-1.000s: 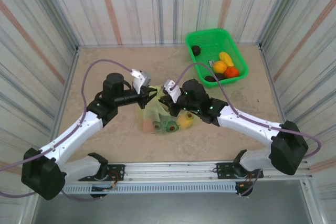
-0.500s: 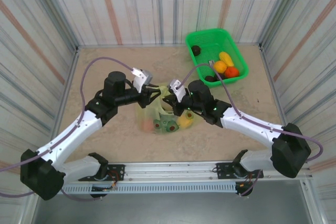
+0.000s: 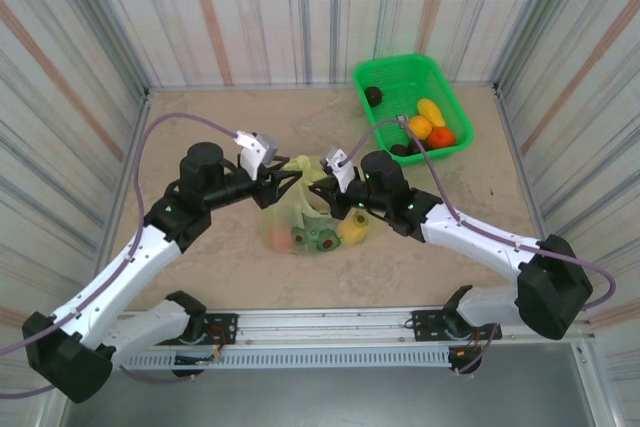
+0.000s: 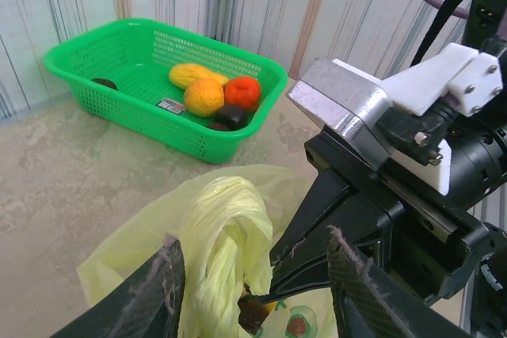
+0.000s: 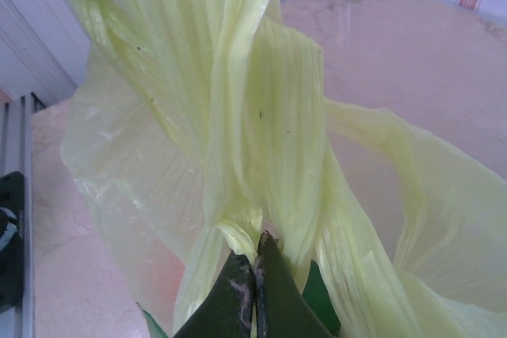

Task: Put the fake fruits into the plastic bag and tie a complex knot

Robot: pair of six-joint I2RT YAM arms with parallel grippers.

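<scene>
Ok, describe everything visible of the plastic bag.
The plastic bag is thin, translucent yellow-green film, crinkled, lying on the table between the two arms. Fake fruits show through its lower body. Its top is gathered into a twisted, upright bunch. The right gripper has its fingers shut on a strip of that bunch, and the open left gripper straddles it.

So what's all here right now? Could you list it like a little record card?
Plastic bag: mid-table, between the two arms, handles bunched upward
Fruits in bag: several, showing through the film
Left claw: open, straddling a bunched handle
Right claw: shut, pinching a strip of the bag
Green basket: far right corner
Fruits in basket: yellow, orange, red and dark ones
</scene>
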